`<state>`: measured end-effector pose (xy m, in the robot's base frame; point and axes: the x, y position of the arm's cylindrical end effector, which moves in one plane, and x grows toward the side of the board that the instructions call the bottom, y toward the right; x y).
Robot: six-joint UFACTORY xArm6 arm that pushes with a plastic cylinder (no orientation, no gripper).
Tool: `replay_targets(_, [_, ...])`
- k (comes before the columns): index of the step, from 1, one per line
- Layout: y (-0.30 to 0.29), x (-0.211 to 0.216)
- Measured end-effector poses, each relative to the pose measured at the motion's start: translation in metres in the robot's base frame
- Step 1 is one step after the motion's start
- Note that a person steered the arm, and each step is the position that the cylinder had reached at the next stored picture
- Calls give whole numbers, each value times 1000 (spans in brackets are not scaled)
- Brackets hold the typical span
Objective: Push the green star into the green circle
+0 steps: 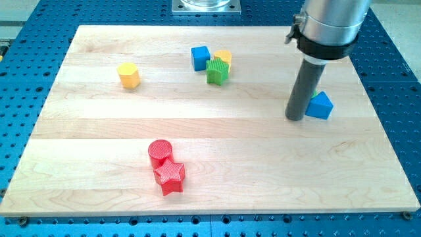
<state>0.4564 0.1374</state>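
Note:
The green star (217,71) sits near the view's top centre, touching a yellow block (223,56) behind it, with a blue cube (200,57) close on its left. A bit of a green piece, likely the green circle, shows behind my tip. My tip (296,118) rests on the board at the view's right, far right of and below the green star. It is right next to the left side of a blue triangular block (321,106).
A yellow hexagonal block (129,75) lies at the upper left. A red cylinder (160,151) and a red star (170,175) touch each other at the lower centre-left. The wooden board (79,131) lies on a blue perforated table (26,66).

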Motion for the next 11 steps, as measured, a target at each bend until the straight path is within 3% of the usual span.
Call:
replay_targets(2, [-185,1])
replay_targets(6, [-173,-109])
replay_targets(7, [-93,-109])
replay_targets(8, [-15,-82])
replay_targets(9, [26,-61])
replay_targets(11, [-50,-62])
